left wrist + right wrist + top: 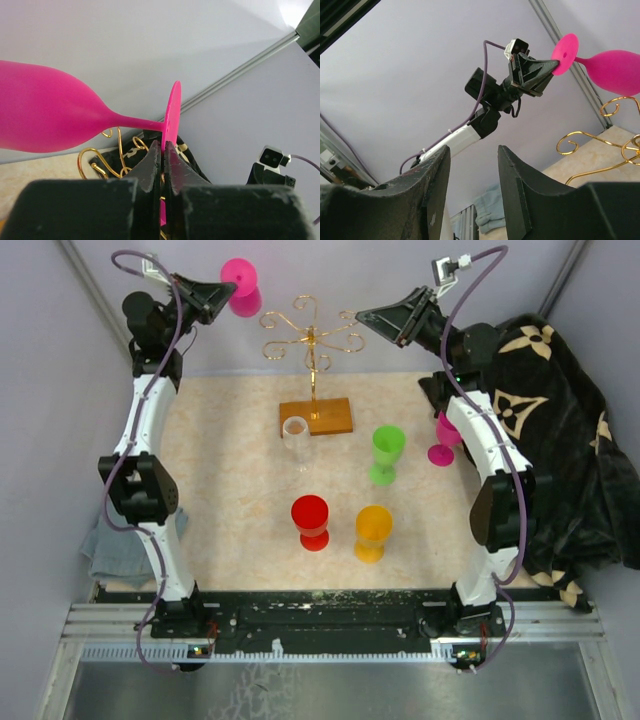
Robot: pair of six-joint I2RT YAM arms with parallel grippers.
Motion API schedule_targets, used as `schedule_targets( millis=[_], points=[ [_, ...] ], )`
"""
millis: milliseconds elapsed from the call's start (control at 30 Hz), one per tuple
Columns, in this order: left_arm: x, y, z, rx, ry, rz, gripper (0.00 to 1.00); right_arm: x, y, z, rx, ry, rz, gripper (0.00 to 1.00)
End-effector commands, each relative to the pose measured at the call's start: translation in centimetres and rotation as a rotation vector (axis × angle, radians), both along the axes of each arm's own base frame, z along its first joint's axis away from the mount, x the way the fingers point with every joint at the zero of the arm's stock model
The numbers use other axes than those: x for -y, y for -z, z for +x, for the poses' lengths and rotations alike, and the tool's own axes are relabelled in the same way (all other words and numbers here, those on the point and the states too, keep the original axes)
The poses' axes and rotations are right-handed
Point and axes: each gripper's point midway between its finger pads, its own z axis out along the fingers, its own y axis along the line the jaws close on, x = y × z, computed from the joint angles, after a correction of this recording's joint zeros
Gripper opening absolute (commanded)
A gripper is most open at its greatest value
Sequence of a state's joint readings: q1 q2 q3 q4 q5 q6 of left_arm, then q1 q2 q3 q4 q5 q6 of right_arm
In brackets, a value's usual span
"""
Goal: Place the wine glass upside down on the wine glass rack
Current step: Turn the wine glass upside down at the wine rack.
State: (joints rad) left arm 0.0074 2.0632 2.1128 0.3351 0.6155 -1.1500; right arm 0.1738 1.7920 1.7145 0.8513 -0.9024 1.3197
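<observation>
A pink wine glass (242, 292) hangs in the air at the back left, roughly upside down. My left gripper (226, 292) is shut on the rim of its foot (171, 115), and the bowl (40, 115) hangs below it. The wine glass rack (312, 335) stands just right of the glass, gold scroll arms on a post over a wooden base (318, 418). My right gripper (366, 318) hovers open and holding nothing at the rack's right side, level with the scrolls (600, 145). In the right wrist view the left gripper (535, 72) and the glass (615, 70) show above and to the right of its fingertips.
On the mat stand a clear glass (296, 436), a green glass (387, 453), a red glass (311, 521) and an orange glass (373, 531). Another pink glass (443, 440) stands behind the right arm. A black patterned cloth (565, 430) lies right, and a grey-blue towel (100, 545) lies left.
</observation>
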Motion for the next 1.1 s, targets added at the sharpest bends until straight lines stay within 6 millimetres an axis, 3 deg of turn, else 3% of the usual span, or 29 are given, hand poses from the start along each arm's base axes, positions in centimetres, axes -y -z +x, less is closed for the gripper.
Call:
schedule_targets(
  millis=[0, 233, 867, 1067],
  points=[
    [-0.7, 0.0, 1.2, -0.015, -0.042, -0.036, 0.00, 0.6, -2.3, -2.1, 0.088, 0.023, 0.011, 0.43],
    [0.2, 1.5, 1.9, -0.046, 0.007, -0.068, 0.00, 0.5, -2.0, -2.0, 0.081, 0.027, 0.006, 0.43],
    [4.8, 2.7, 2.8, -0.047, 0.074, -0.051, 0.00, 0.6, -1.5, -2.3, 0.073, 0.031, -0.003, 0.43],
    [5.9, 3.9, 3.0, -0.072, 0.088, -0.036, 0.00, 0.6, -1.4, -2.3, 0.069, 0.030, -0.005, 0.43]
  ],
)
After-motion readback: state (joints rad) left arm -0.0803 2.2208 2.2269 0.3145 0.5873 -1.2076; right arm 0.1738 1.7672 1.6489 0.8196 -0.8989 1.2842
